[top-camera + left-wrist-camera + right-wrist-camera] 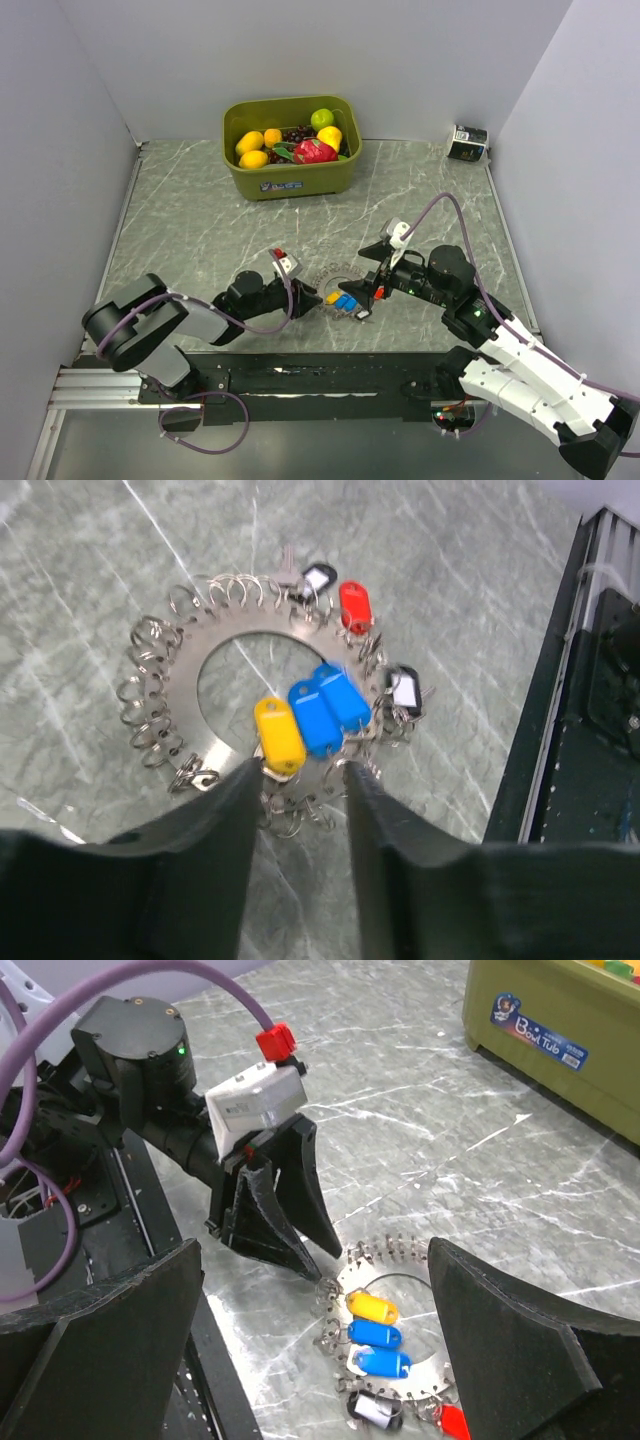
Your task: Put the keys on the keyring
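Yellow, blue, red and black-headed keys (318, 715) ring a flat steel keyring (190, 645) on the green-veined bench (200, 220) between grey walls (60, 150), with the left pincer (300, 775) and right pincer (315, 1250) both parted.

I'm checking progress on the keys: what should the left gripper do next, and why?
Probably close the left gripper on the keyring. Its jaws stand apart at the rim beside the yellow key, apparently gripping nothing, and every key in view already lies at the ring's edge. The right gripper hangs open above.

The olive tub (600, 1080) bears a label (538, 1028) reading "Bowl Tub".
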Robot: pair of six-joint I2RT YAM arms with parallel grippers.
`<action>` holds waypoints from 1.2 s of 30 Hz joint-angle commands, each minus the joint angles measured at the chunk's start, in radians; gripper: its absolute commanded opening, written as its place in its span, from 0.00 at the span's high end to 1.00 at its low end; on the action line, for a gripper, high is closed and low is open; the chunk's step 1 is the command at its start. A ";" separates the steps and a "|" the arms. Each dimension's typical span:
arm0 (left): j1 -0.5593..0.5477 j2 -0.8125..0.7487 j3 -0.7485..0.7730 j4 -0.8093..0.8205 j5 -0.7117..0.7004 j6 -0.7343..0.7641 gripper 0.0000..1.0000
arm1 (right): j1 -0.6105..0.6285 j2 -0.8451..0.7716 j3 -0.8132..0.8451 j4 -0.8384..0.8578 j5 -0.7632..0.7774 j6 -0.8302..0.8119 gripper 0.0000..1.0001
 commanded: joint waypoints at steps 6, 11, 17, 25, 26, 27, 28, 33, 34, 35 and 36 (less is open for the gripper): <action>-0.001 -0.160 -0.023 -0.005 -0.092 0.031 0.20 | 0.001 -0.013 0.054 0.014 -0.010 0.012 0.00; -0.001 -0.161 0.008 0.023 -0.120 0.042 0.07 | 0.001 0.000 0.057 0.011 -0.007 0.017 0.00; -0.001 -0.113 0.039 0.083 -0.089 0.043 0.04 | 0.002 0.000 0.065 0.008 -0.003 0.011 0.00; 0.002 -0.093 0.065 0.110 -0.078 0.054 0.04 | 0.001 0.013 0.074 -0.012 0.002 0.014 0.00; 0.002 -0.093 0.062 0.112 -0.083 0.056 0.04 | -0.001 0.016 0.074 -0.011 -0.001 0.014 0.00; 0.002 -0.096 0.059 0.130 -0.087 0.056 0.04 | 0.000 0.015 0.070 -0.006 -0.001 0.014 0.00; 0.002 -0.102 0.047 0.139 -0.092 0.054 0.04 | 0.001 0.015 0.065 0.008 0.002 0.019 0.00; 0.008 -0.133 0.036 0.114 -0.112 0.066 0.04 | 0.001 0.026 0.067 0.006 -0.004 0.023 0.00; 0.008 -0.141 0.030 0.110 -0.114 0.073 0.04 | 0.001 0.027 0.062 0.014 -0.006 0.026 0.00; 0.009 -0.145 0.028 0.104 -0.115 0.074 0.04 | 0.001 0.029 0.056 0.024 -0.004 0.028 0.00; 0.014 -0.150 0.028 0.094 -0.117 0.076 0.03 | 0.001 0.035 0.056 0.028 -0.004 0.031 0.00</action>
